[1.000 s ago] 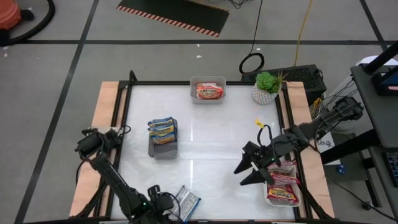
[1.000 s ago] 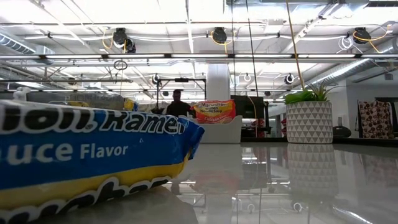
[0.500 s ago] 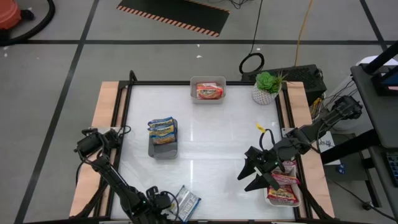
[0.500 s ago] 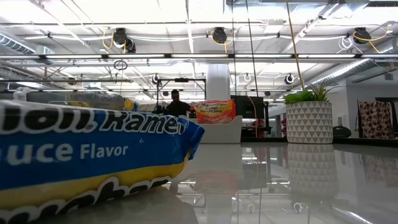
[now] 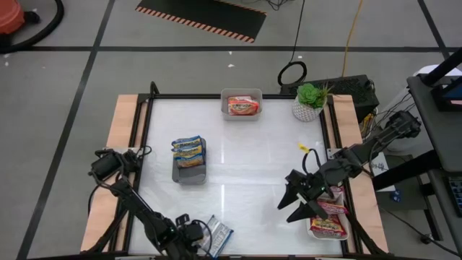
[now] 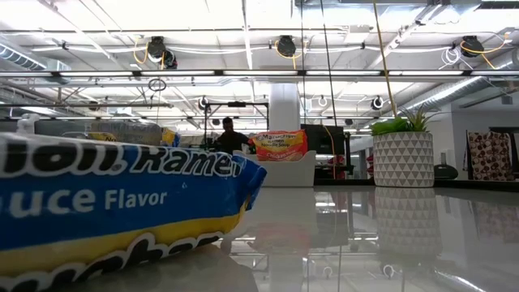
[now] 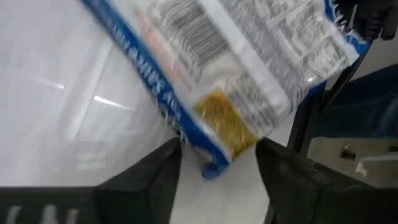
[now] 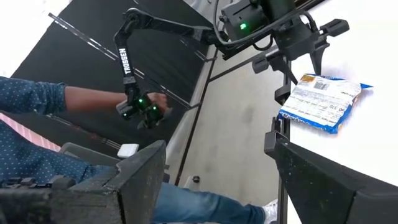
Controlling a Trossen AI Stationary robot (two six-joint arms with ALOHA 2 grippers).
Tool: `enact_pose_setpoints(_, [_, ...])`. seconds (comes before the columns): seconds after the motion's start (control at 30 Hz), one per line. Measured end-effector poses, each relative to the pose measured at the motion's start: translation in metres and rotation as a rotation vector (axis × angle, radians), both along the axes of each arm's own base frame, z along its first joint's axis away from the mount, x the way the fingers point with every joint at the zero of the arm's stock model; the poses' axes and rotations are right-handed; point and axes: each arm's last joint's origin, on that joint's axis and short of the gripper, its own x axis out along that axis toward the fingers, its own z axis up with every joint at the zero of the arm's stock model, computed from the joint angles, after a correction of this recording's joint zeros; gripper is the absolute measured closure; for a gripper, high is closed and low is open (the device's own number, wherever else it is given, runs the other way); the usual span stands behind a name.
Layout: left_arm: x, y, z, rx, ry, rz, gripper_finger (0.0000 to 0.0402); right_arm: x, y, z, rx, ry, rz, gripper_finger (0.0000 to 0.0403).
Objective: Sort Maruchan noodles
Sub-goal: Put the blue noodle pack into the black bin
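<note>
**Last blue packet waits at the bench's near edge**

My left gripper (image 7: 217,171) hovers with its fingers spread just short of the blue-and-yellow noodle packet (image 5: 217,234), which lies flat at the bench (image 5: 245,166) front edge. My right gripper (image 5: 297,202) hangs released beside the tray of maroon packets (image 5: 328,217). The risk, as I judge it: closing on the packet's corner alone could let the slick plastic slip off the edge.
</note>
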Motion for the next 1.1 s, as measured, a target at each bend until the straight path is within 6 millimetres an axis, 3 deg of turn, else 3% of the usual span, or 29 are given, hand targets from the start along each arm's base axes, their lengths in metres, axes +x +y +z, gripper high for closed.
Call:
enact_pose_setpoints(0.27, [0.015, 0.008, 0.0, -0.012, -0.019, -0.066, 0.0344, -0.009, -0.006, 0.005, -0.004, -0.011, -0.001, 0.0112])
enact_pose_setpoints(0.37, [0.019, 0.011, 0.0, -0.013, -0.022, -0.066, 0.0386, -0.013, -0.009, 0.007, -0.009, -0.01, -0.006, 0.0112])
enact_pose_setpoints(0.57, [0.033, 0.017, 0.004, -0.066, -0.06, -0.027, 0.0391, -0.02, -0.014, 0.012, -0.014, -0.035, -0.027, 0.0112])
enact_pose_setpoints(0.73, [0.052, 0.019, 0.022, -0.128, -0.098, 0.028, 0.0391, -0.023, -0.016, 0.015, -0.031, -0.058, -0.06, 0.0112])
enact_pose_setpoints(0.9, [0.082, 0.031, 0.051, -0.233, -0.154, 0.171, 0.0391, -0.023, -0.017, 0.015, -0.049, -0.07, -0.105, 0.0112])
enact_pose_setpoints(1.1, [0.123, 0.049, 0.101, -0.352, -0.33, 0.232, 0.0391, -0.028, -0.009, 0.024, -0.076, -0.181, -0.117, 0.0112])
